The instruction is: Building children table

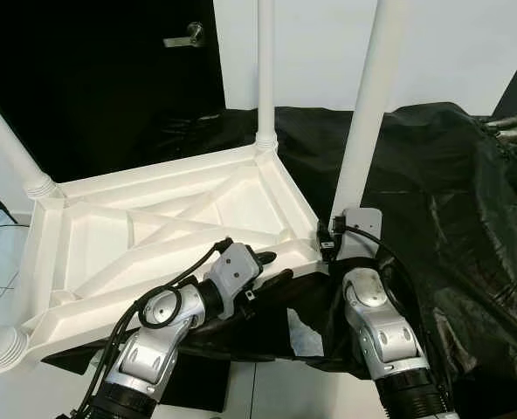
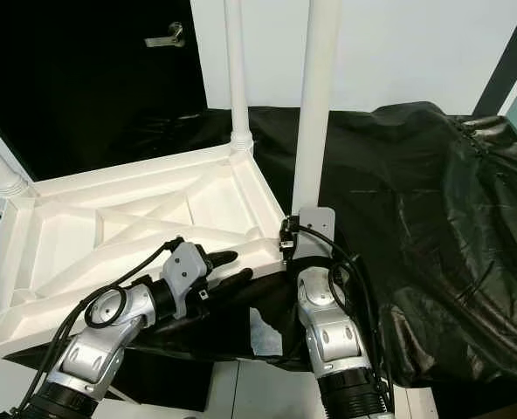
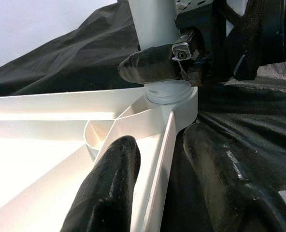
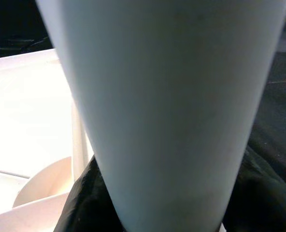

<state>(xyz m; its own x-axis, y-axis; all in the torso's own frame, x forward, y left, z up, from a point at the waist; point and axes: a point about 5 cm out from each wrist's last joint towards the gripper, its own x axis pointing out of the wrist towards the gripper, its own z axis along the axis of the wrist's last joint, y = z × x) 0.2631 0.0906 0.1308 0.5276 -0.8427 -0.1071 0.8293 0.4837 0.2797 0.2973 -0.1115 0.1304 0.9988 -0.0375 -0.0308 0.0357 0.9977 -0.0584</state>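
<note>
Left arm bent and reaching forward-right, left gripper [image 3: 155,188] with fingers [image 3: 109,193] parted (one either side of a rim), right arm upright, right gripper [image 1: 330,242] clamped at its wrist's front

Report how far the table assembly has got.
Done: all four legs stand in the upturned white tabletop, e.g. the far leg. In hand: right gripper clamps the near-right leg at its socket; left gripper straddles the tabletop's rim. Left: finish seating that leg and turn the table upright.
</note>
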